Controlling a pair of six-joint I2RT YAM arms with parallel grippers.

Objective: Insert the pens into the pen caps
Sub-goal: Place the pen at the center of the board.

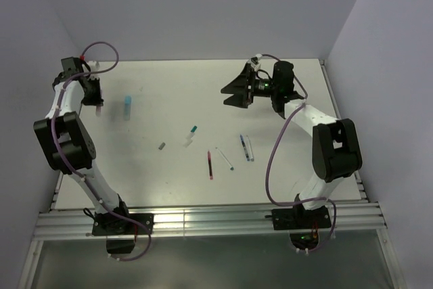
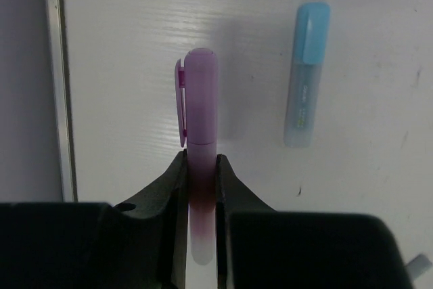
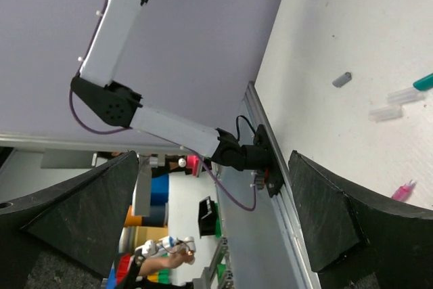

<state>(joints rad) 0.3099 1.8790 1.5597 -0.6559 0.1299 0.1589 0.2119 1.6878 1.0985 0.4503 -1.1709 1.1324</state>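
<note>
Matt pink plastic pen cap (image 2: 201, 96), frosted blue cap (image 2: 308, 76), smooth white tabletop (image 2: 122, 65)

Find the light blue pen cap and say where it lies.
In the top view the light blue pen cap lies flat on the table, far left, just right of the left gripper, which grips a pink pen cap.

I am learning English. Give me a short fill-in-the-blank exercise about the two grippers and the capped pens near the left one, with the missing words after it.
1. The pink-capped pen is clamped between the fingers of the ____ gripper.
2. The right gripper holds nothing; it is ____.
3. Beside the held pen, a second capped pen lies on the table; its cap is light ____.
Missing words: left; open; blue.
</note>
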